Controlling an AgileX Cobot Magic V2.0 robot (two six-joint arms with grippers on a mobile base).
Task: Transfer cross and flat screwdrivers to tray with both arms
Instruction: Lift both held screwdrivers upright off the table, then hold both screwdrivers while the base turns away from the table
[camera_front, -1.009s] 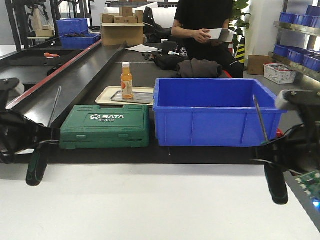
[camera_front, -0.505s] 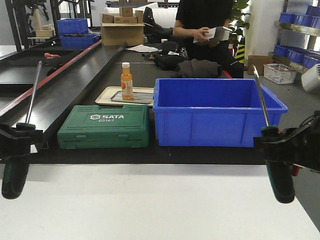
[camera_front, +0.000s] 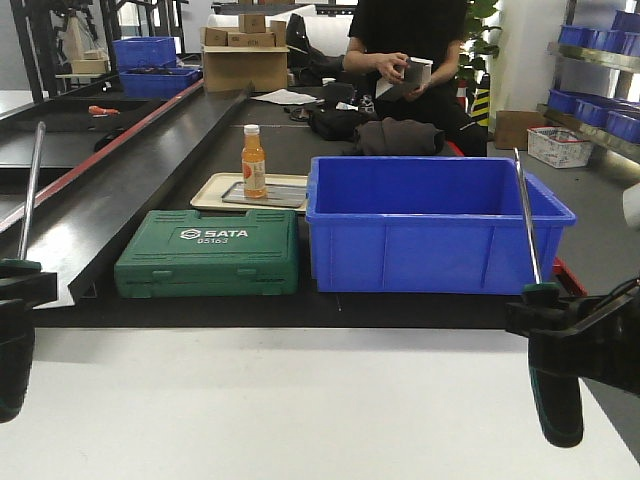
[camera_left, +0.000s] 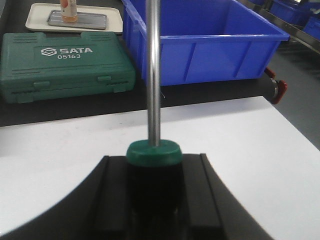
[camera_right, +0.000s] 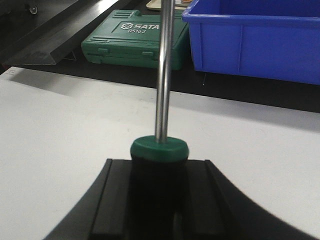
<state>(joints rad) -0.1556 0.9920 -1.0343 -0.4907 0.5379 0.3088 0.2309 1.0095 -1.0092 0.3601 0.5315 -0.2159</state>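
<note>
**Bystanders Behind the White Table**

Found a closed green SATA tool case (camera_front: 208, 252) on the black table (camera_front: 300, 140), just left of a deep blue bin (camera_front: 430, 240). Behind the case, saw an orange bottle (camera_front: 253, 160) upright within a beige tray (camera_front: 205, 192). Farther back, noted a cardboard box (camera_front: 245, 68) and a person in black (camera_front: 410, 40) handling a small pale object. Nearest the camera, saw a white table (camera_front: 300, 400).

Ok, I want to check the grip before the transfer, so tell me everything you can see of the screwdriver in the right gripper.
The screwdriver has a long, thin, shiny steel shaft running into a green collar atop a chunky black handle with green trim. It stands nearly upright, tip up, leaning slightly left in the front view. The right gripper is shut on the upper handle just under the collar; the lower end hangs free over the white table. Tip type cannot be told.
</note>
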